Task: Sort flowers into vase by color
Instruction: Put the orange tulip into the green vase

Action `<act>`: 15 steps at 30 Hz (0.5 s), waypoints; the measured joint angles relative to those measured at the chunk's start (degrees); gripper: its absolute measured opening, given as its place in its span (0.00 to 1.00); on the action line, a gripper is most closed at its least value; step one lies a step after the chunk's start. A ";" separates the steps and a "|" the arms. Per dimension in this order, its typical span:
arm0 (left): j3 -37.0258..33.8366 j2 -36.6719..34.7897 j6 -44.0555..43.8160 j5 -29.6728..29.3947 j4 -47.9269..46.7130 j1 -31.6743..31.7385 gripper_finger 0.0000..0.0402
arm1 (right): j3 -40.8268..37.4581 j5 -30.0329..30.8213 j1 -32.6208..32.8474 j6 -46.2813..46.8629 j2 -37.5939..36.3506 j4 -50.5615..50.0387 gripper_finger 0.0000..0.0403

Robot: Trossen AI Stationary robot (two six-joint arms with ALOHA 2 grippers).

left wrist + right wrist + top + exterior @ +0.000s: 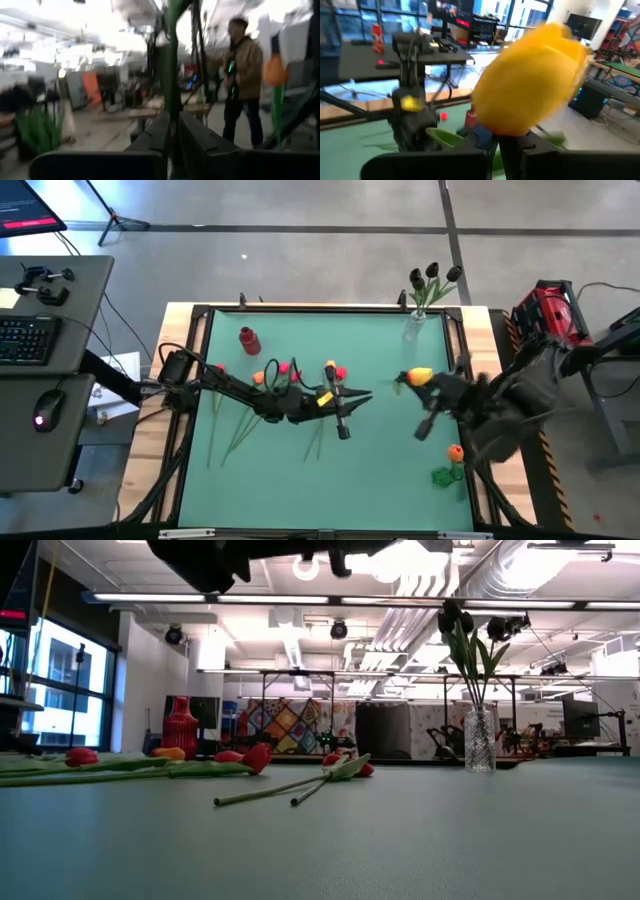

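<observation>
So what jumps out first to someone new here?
The right gripper, right of centre, is shut on a yellow-orange tulip that fills its wrist view. The clear vase at the far edge holds near-black tulips; red and orange ones lie mid-table under the left arm.

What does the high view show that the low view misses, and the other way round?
Only the high view shows both grippers: the right gripper, jaws shut on a yellow-orange tulip, the left gripper holding nothing over the mat's middle, and an orange tulip in a green holder near the right edge. Only the low view shows the room behind and the clear glass vase's ribbed sides. Both show that vase of near-black tulips, the small red vase and loose tulips lying on the green mat.
</observation>
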 joint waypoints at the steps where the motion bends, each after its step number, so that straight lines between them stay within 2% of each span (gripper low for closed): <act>1: -0.02 0.08 -0.24 -1.05 -1.37 -0.02 0.10 | 0.86 0.14 0.59 -1.36 -0.55 -0.19 0.01; 4: -0.03 0.04 -1.53 -4.18 -4.75 -0.02 0.18 | 4.63 0.33 3.08 -6.57 -1.59 -1.83 0.01; 8: -0.03 0.01 -5.55 -7.00 -12.12 -0.02 0.25 | 12.19 -2.68 6.53 -3.74 -3.51 -9.61 0.00; 10: -0.03 0.01 -6.84 -7.04 -15.14 -0.02 0.27 | 16.69 -9.16 7.21 2.98 -4.52 -17.95 0.00; 13: -0.03 0.01 -8.18 -7.20 -17.60 -0.41 0.28 | 22.07 -18.98 7.22 18.92 -5.04 -35.56 0.00; 14: -0.03 0.01 -8.45 -7.20 -18.05 -0.59 0.28 | 22.42 -22.10 7.04 21.96 -5.54 -35.95 0.00; 15: -0.03 0.01 -8.79 -7.17 -18.16 -0.72 0.28 | 21.09 -25.33 6.72 20.50 -7.08 -33.95 0.00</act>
